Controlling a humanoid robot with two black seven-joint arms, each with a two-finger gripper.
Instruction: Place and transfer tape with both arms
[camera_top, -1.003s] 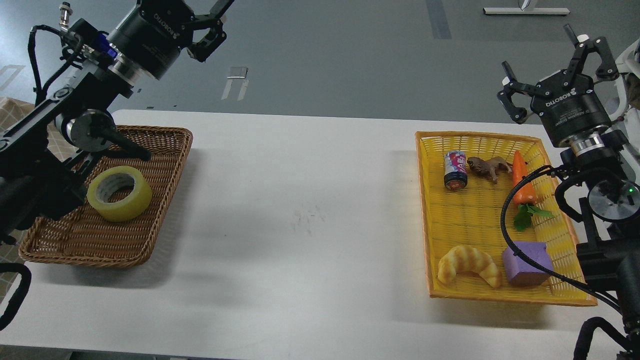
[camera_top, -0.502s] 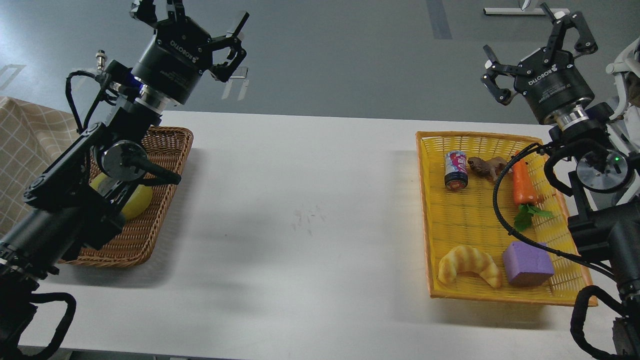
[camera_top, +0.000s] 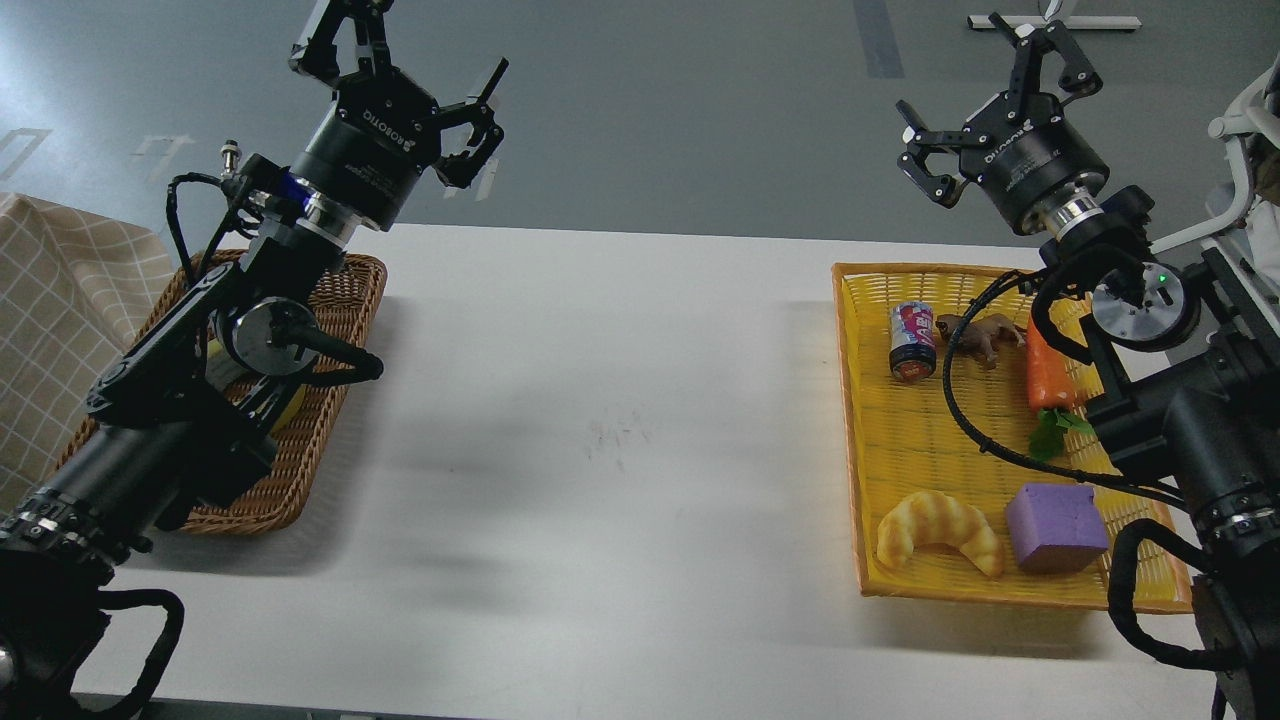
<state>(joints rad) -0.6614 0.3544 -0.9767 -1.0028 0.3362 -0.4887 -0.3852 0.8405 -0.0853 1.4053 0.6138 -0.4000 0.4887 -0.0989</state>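
The yellow tape (camera_top: 287, 407) lies in the brown wicker basket (camera_top: 360, 285) at the table's left. My left arm covers nearly all of it, so only a sliver of yellow shows. My left gripper (camera_top: 415, 85) is raised high beyond the basket's far edge, with its fingers spread and nothing in them. My right gripper (camera_top: 985, 95) is raised above the far edge of the yellow basket (camera_top: 850, 420), also spread and empty. Both grippers are well above the table.
The yellow basket holds a small can (camera_top: 911, 340), a brown toy animal (camera_top: 982, 334), a carrot (camera_top: 1045, 368), a croissant (camera_top: 938, 530) and a purple block (camera_top: 1055, 525). A checked cloth (camera_top: 60, 300) hangs at the far left. The white table (camera_top: 610, 440) lies between the two baskets.
My left arm has swung inward over the wicker basket and now hides the tape. My right gripper has moved to the left. Both stayed open.
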